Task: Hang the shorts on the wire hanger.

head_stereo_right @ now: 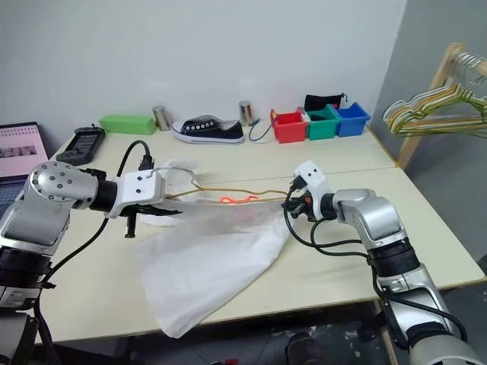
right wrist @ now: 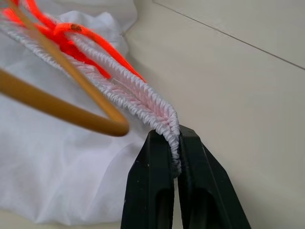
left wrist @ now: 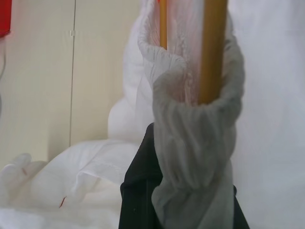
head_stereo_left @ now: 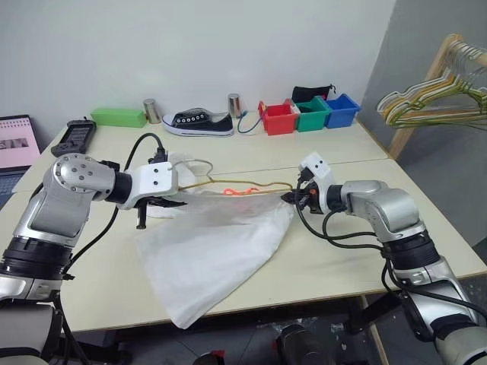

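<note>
Left gripper (head_stereo_left: 156, 201) pinches the gathered waistband of the shorts (head_stereo_left: 213, 251), fingers pressed together on the fabric. Right gripper (head_stereo_left: 293, 196) is clamped on the opposite waistband end. Between the two grippers runs the wire hanger (head_stereo_left: 251, 185), partly inside the waistband; the shorts' body drapes from them onto the beige table (head_stereo_left: 342, 251). Beyond the grippers: shoe (head_stereo_left: 199, 122), coloured bins (head_stereo_left: 308, 114), white wall. Hanger bunch (head_stereo_left: 434, 99) to the right gripper's far side.
</note>
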